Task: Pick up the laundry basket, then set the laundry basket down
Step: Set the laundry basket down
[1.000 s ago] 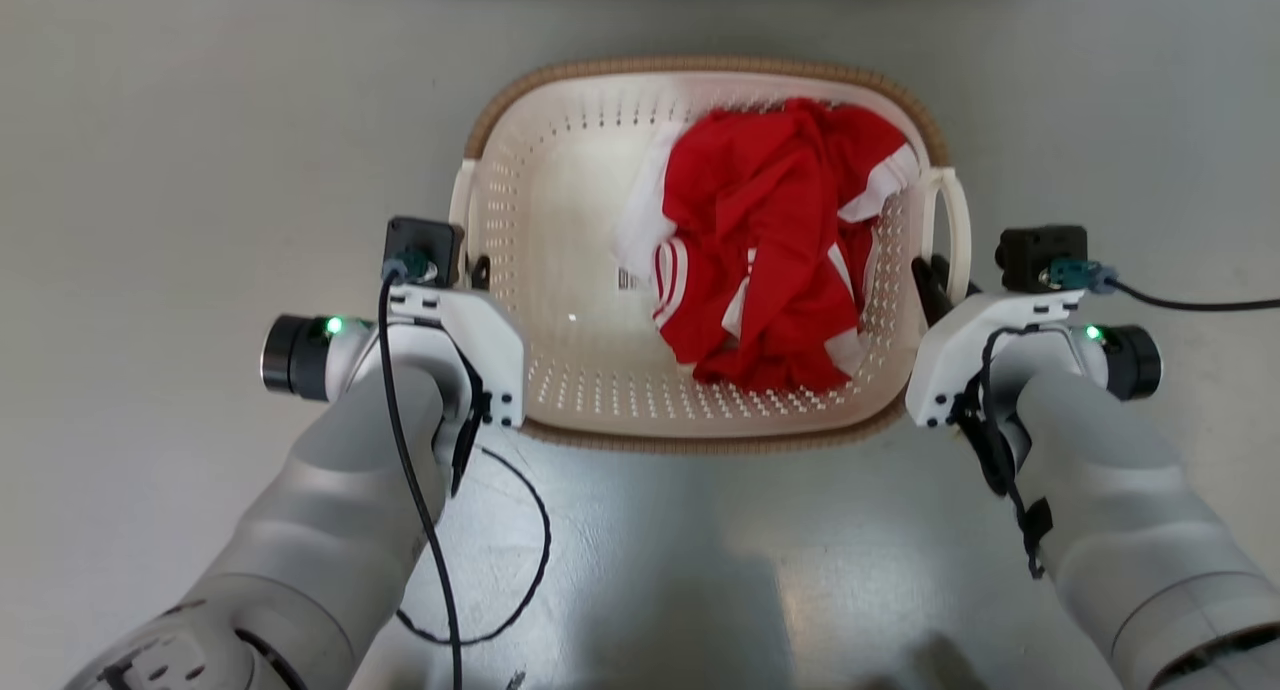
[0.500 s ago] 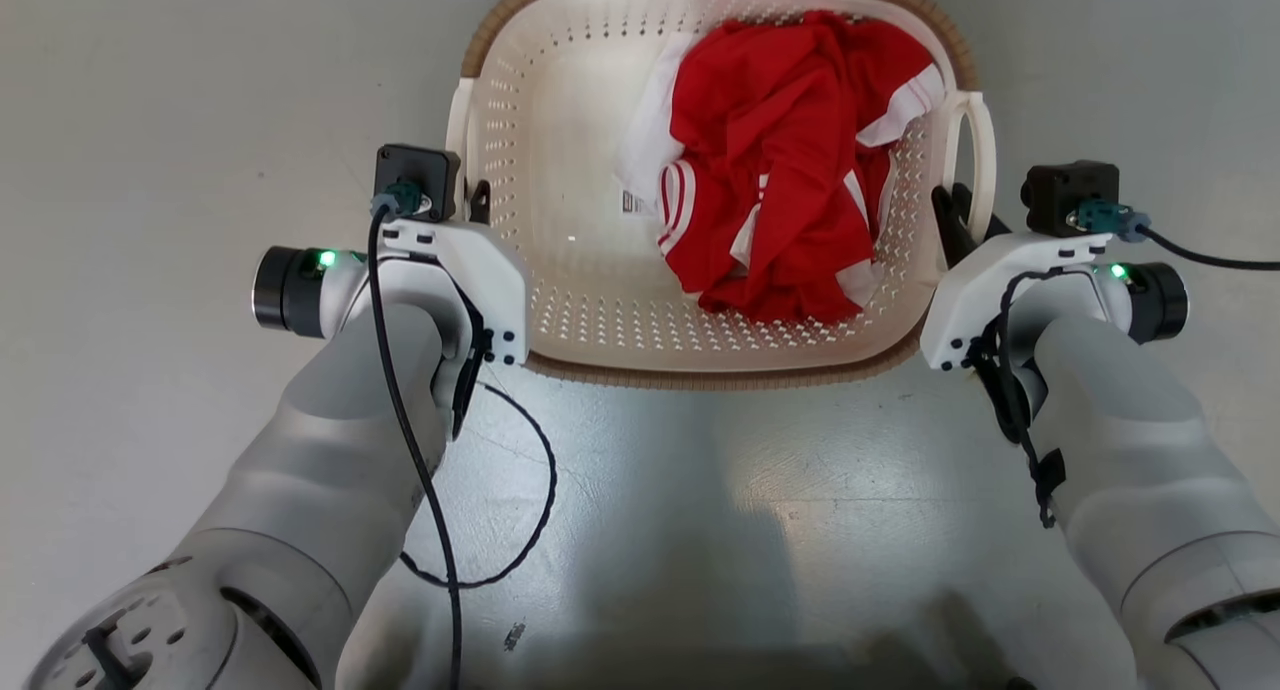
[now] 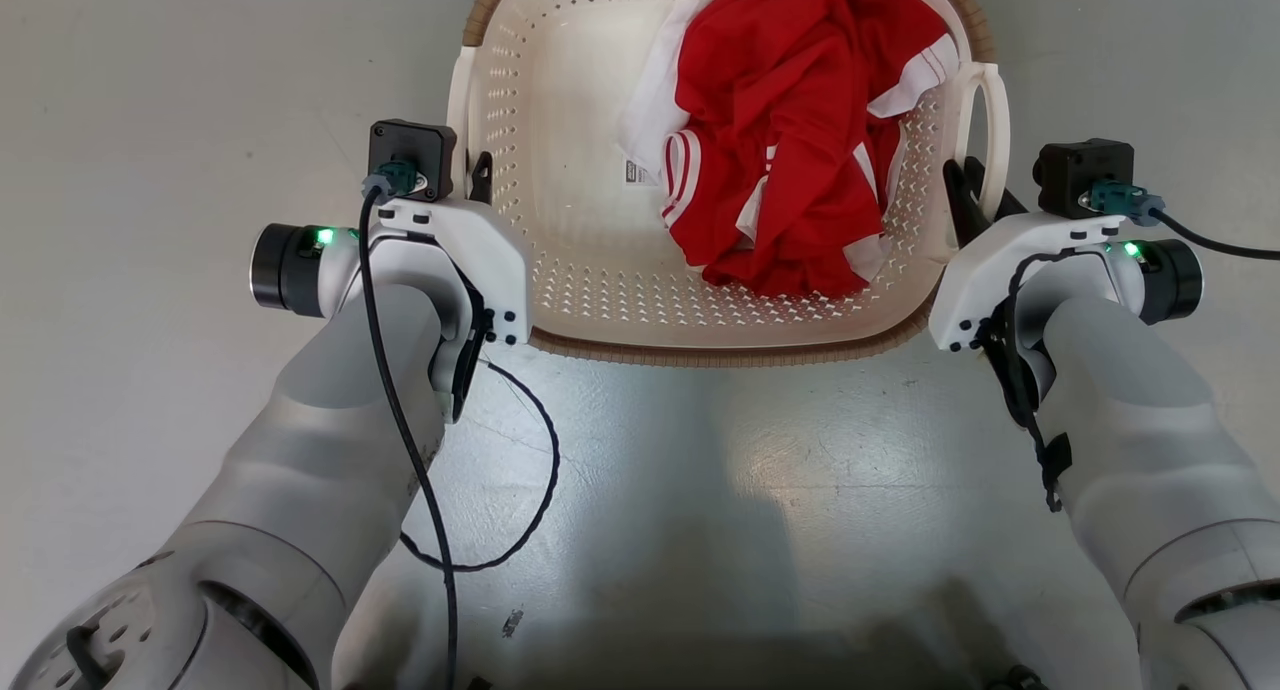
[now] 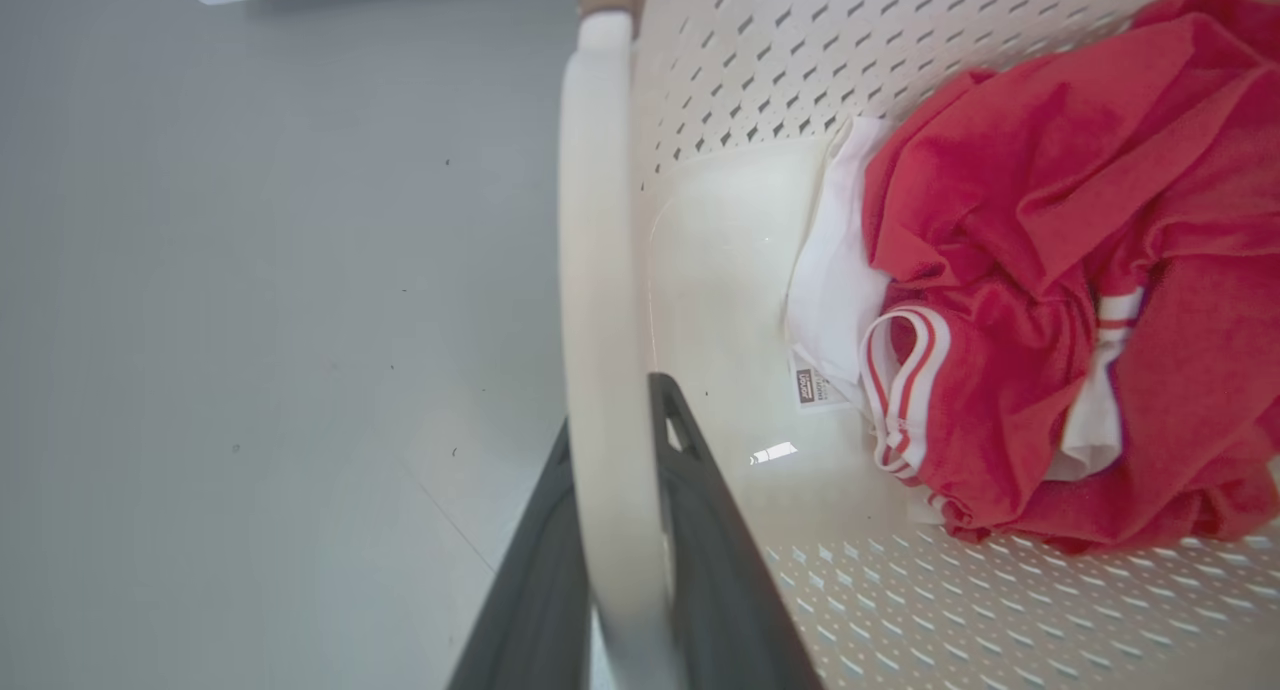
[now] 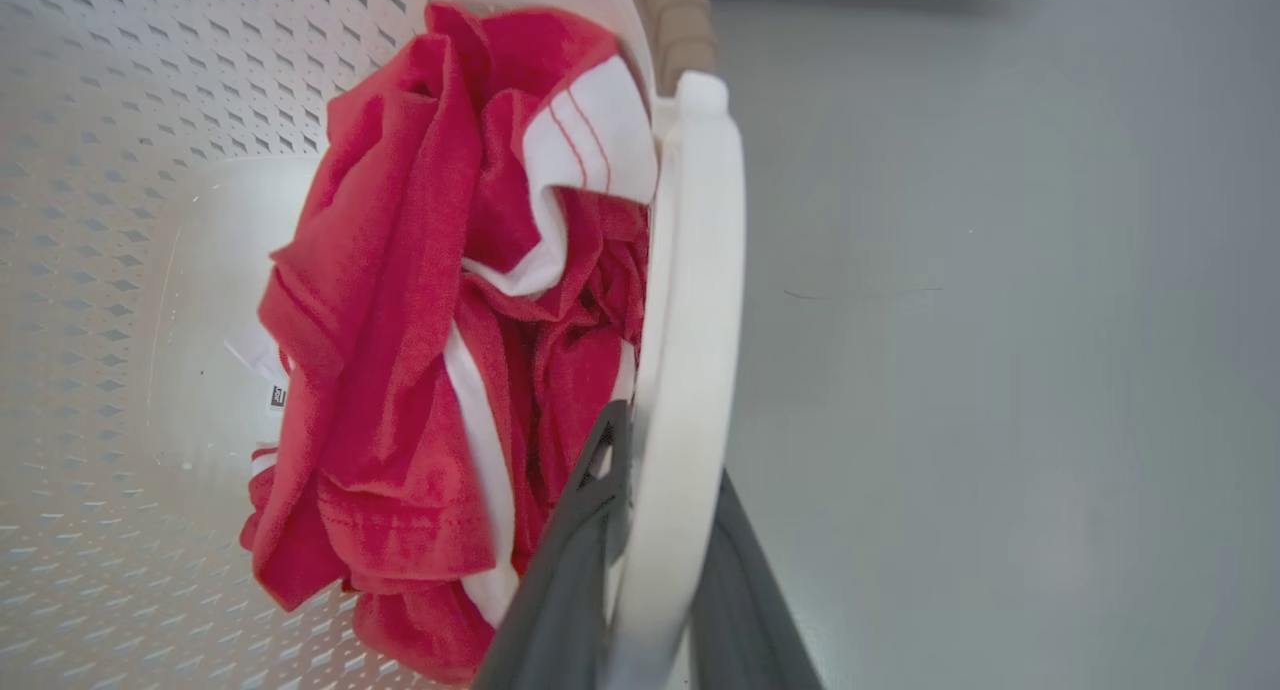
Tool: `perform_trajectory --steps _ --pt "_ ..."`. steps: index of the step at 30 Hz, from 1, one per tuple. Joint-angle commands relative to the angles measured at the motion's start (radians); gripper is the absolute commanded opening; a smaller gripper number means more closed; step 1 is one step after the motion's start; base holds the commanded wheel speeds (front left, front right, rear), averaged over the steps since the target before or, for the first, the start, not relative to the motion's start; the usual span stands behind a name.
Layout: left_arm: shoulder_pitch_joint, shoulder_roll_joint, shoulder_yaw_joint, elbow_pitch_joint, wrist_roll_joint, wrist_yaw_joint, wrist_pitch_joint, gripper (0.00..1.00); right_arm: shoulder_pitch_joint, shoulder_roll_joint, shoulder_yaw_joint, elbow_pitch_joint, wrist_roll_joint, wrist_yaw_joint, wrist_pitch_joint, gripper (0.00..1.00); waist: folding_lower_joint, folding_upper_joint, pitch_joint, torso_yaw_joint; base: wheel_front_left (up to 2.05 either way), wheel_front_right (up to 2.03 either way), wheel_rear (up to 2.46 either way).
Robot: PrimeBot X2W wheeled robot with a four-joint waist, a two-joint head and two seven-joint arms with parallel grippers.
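Logged laundry basket (image 3: 600,300), red clothes (image 3: 790,140) inside, larger and nearer 12 o'clock than a second ago, left gripper (image 4: 612,440) clamped on its 9 o'clock handle (image 4: 598,270), right gripper (image 5: 665,450) on the 3 o'clock handle (image 5: 690,300): judged lowering, set-down under way.
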Motion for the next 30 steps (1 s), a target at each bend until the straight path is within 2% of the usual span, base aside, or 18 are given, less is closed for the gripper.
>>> perform_trajectory --steps 1,14,18,19,20,21,22,23,25,27,30 --pt "-0.008 0.012 0.015 -0.017 0.015 0.004 -0.014 0.00 0.018 0.024 0.009 -0.010 -0.020 0.006 -0.015 0.00 -0.0001 0.0000 0.001 -0.001 0.00 0.00 0.00" --pt "0.003 0.006 0.067 -0.017 0.071 -0.005 -0.014 0.00 0.021 0.024 -0.062 -0.010 -0.091 0.006 -0.015 0.00 -0.0001 0.0000 0.008 -0.005 0.00 0.00 0.00" --pt "0.005 0.003 0.077 -0.009 0.083 -0.009 -0.014 0.13 0.026 0.024 -0.078 -0.010 -0.105 0.006 -0.011 0.00 -0.0001 0.0000 0.008 -0.005 0.00 0.00 0.00" --pt "0.006 0.003 0.080 -0.007 0.086 -0.009 -0.014 0.19 0.027 0.024 -0.083 -0.010 -0.108 0.006 -0.011 0.17 -0.0001 0.0000 0.007 -0.005 0.00 0.00 0.00" --pt "0.006 0.002 0.082 -0.006 0.088 -0.010 -0.014 0.23 0.026 0.024 -0.086 -0.010 -0.116 0.006 -0.012 0.40 -0.0001 0.0000 0.006 -0.006 0.00 0.00 0.00" --pt "0.006 0.002 0.085 -0.004 0.091 -0.011 -0.014 0.29 0.027 0.024 -0.090 -0.010 -0.123 0.006 -0.013 0.84 -0.0001 0.0000 0.006 -0.006 0.00 0.00 0.00" --pt "0.006 0.001 0.087 -0.003 0.093 -0.011 -0.014 0.36 0.028 0.024 -0.098 -0.010 -0.124 0.006 -0.013 1.00 -0.0001 0.0000 0.005 -0.006 0.00 0.00 0.00" --pt "0.006 0.001 0.089 -0.001 0.096 -0.011 -0.014 0.47 0.030 0.024 -0.104 -0.010 -0.126 0.006 -0.014 1.00 -0.0001 0.0000 0.005 -0.005 0.00 0.00 0.00" --pt "0.007 0.000 0.094 0.002 0.101 -0.010 -0.014 0.82 0.031 0.024 -0.114 -0.010 -0.133 0.006 -0.015 1.00 -0.0001 0.0000 0.005 -0.004 0.00 0.00 0.00" --pt "0.008 -0.001 0.100 0.007 0.105 -0.006 -0.014 1.00 0.030 0.024 -0.123 -0.010 -0.142 0.006 -0.016 1.00 -0.0001 0.0000 0.005 -0.003 0.00 0.00 0.00" --pt "0.011 -0.002 0.106 0.014 0.106 -0.008 -0.014 1.00 0.031 0.024 -0.133 -0.010 -0.149 0.006 -0.018 1.00 -0.0001 0.0000 0.004 -0.002 0.00 0.00 0.00"
